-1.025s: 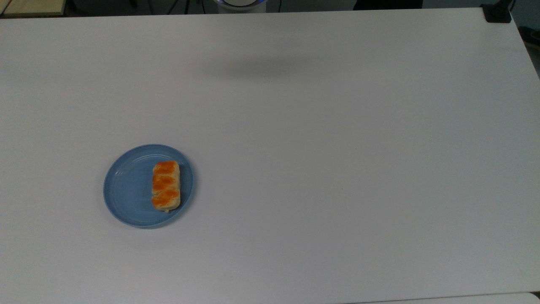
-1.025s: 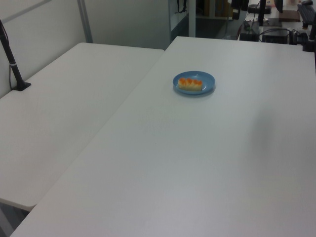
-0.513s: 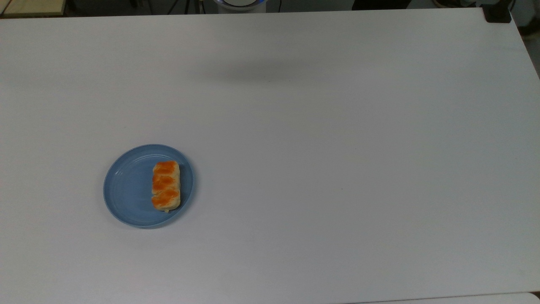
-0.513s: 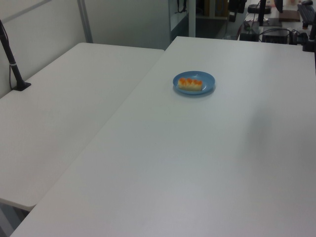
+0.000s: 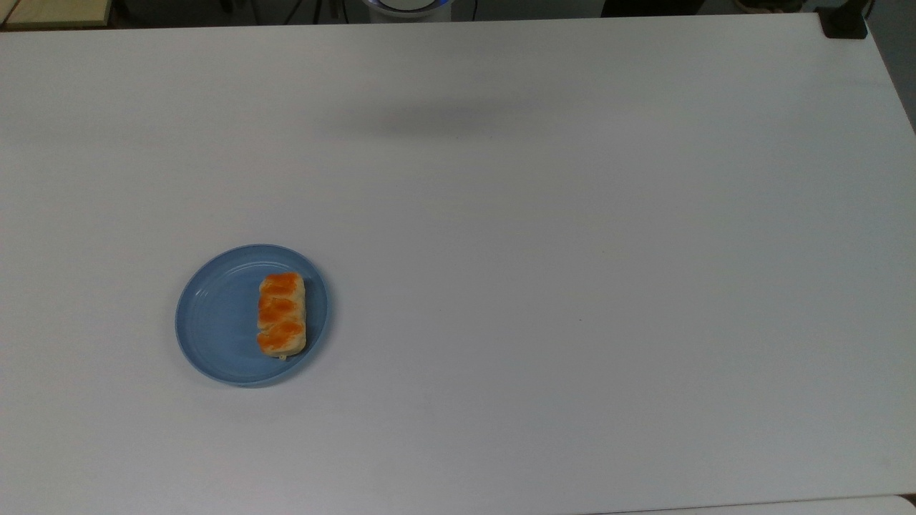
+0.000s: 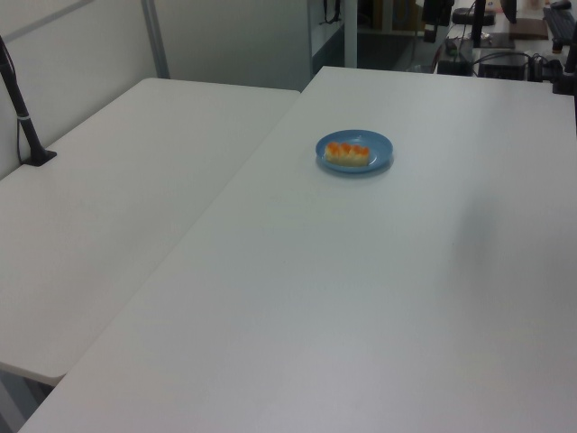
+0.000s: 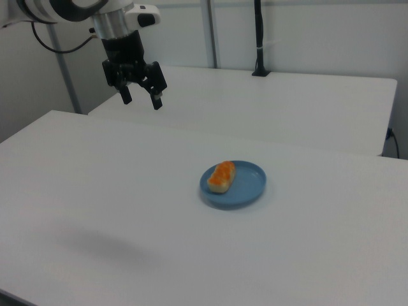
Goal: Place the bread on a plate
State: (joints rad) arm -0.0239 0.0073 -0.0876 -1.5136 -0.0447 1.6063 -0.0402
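bread (image 5: 282, 315): pale oblong roll, three orange humps, lying on blue plate (image 5: 215, 322); claw (image 7: 140, 97) apart, raised.

I see the arm (image 7: 57, 9) cut off by the right view's top-left corner; the bread (image 6: 347, 153) is large enough to show its humps.

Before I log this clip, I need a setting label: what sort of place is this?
Likely a robotics lab or office: plain white tables, a robot arm's black tool hanging open above one, and desk gear with cables behind.
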